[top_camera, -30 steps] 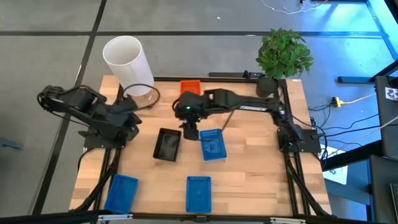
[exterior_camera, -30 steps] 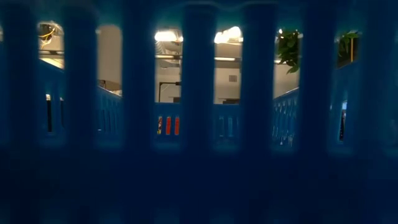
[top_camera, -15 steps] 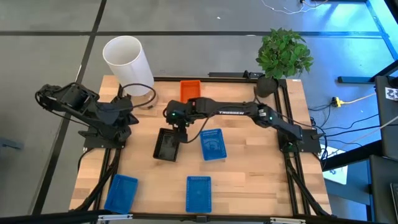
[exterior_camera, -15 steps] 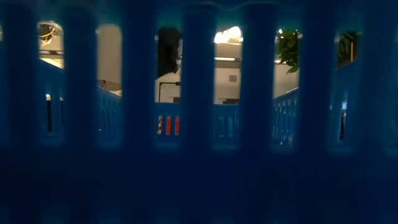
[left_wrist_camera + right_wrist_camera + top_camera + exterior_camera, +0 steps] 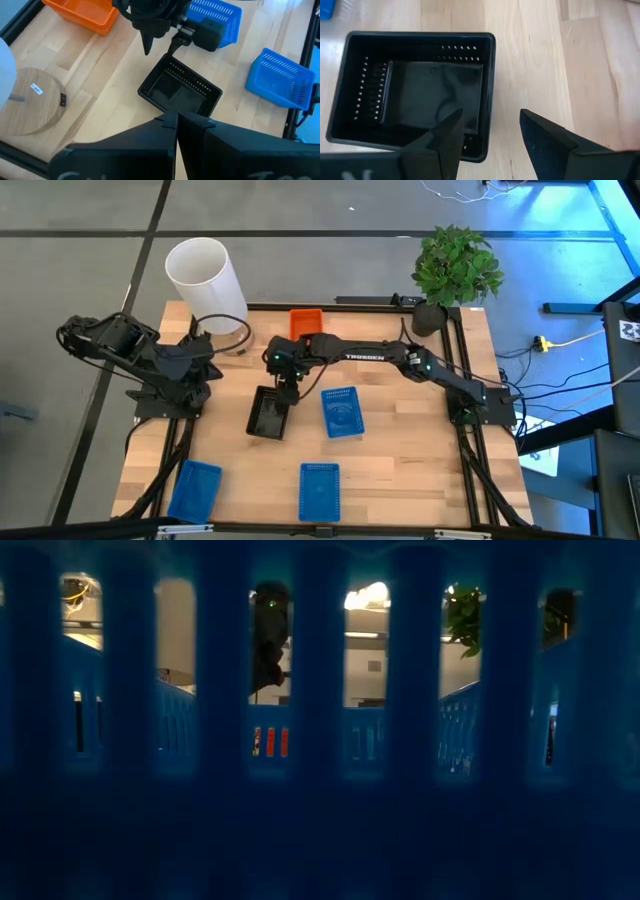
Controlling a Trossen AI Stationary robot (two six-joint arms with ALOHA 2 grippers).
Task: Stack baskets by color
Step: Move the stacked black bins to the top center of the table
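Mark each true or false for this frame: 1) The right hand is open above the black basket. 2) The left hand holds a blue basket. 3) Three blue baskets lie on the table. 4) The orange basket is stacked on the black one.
1) True: the right hand hangs open over the black basket's rim.
2) False: the left hand is shut on nothing, back at the table's left side.
3) True: one blue basket mid-table, another and a third along the near edge.
4) False: the orange basket sits apart, at the far edge.
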